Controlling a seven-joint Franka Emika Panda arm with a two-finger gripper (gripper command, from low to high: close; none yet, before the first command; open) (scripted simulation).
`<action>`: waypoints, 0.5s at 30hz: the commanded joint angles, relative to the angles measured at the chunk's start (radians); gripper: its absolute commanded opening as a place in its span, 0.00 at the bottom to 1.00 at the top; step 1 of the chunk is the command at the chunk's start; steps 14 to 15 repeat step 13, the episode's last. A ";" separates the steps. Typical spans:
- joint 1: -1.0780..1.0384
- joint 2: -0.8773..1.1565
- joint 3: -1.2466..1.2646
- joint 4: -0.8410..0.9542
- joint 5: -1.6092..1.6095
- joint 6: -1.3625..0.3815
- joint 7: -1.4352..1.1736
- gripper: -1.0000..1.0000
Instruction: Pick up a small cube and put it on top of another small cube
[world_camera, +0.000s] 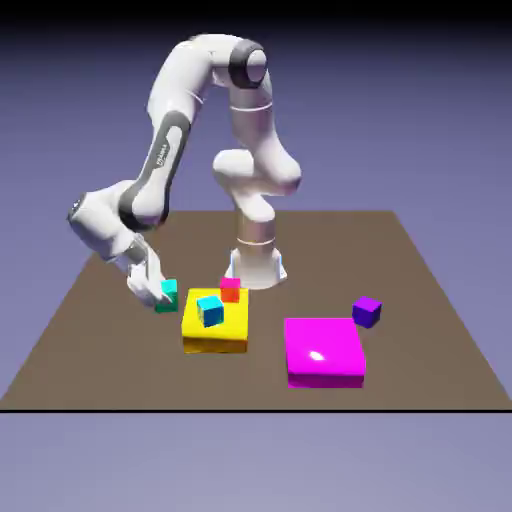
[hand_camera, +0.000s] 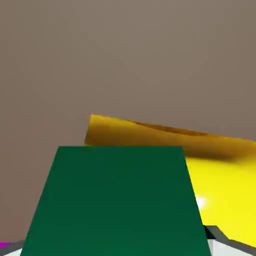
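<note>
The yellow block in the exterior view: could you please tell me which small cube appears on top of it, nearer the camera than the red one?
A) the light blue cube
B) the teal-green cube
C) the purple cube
A: the light blue cube shows against the top of the yellow block, in front of the red cube.

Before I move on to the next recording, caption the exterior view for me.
White arm's gripper at a teal cube, left of a yellow block bearing a blue cube.
</note>
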 joint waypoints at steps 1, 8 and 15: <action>0.017 -0.036 0.006 -0.007 -0.013 -0.022 0.025 0.00; 0.086 -0.059 0.043 -0.101 0.021 0.063 0.036 0.00; 0.078 -0.078 0.035 -0.074 0.002 0.018 0.050 1.00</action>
